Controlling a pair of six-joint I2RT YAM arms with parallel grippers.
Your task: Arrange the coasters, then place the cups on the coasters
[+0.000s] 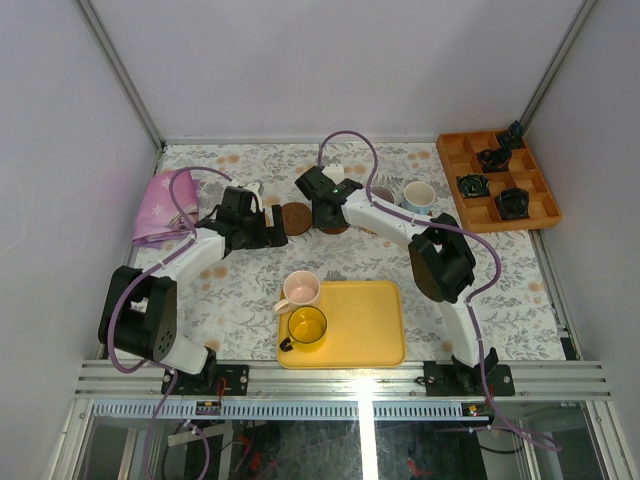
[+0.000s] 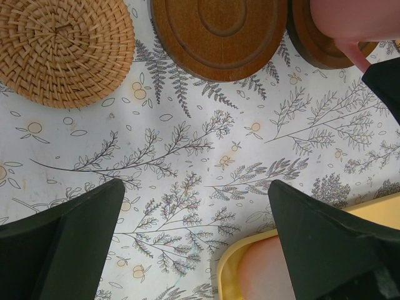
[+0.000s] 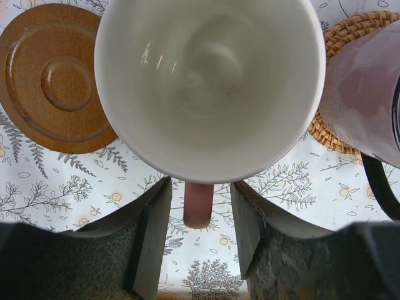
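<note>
A pink cup with a white inside (image 3: 209, 81) stands upright on a dark coaster (image 2: 319, 50). Its pink handle (image 3: 199, 203) points between the fingers of my right gripper (image 3: 200, 187), which is open with a gap on each side of the handle. A bare dark wooden coaster (image 3: 56, 78) lies to its left. To its right, a grey-purple cup (image 3: 362, 94) sits on a woven coaster (image 3: 337, 37). My left gripper (image 2: 197, 187) hangs open over bare tablecloth, near another woven coaster (image 2: 62, 50). A pale pink cup (image 1: 300, 290) and a yellow cup (image 1: 307, 327) stand at the yellow tray (image 1: 360, 325). A light blue cup (image 1: 418, 196) stands further right.
An orange compartment box (image 1: 497, 180) with small black objects sits at the back right. A pink cloth (image 1: 160, 205) lies at the left edge. The enclosure walls close in the table on three sides.
</note>
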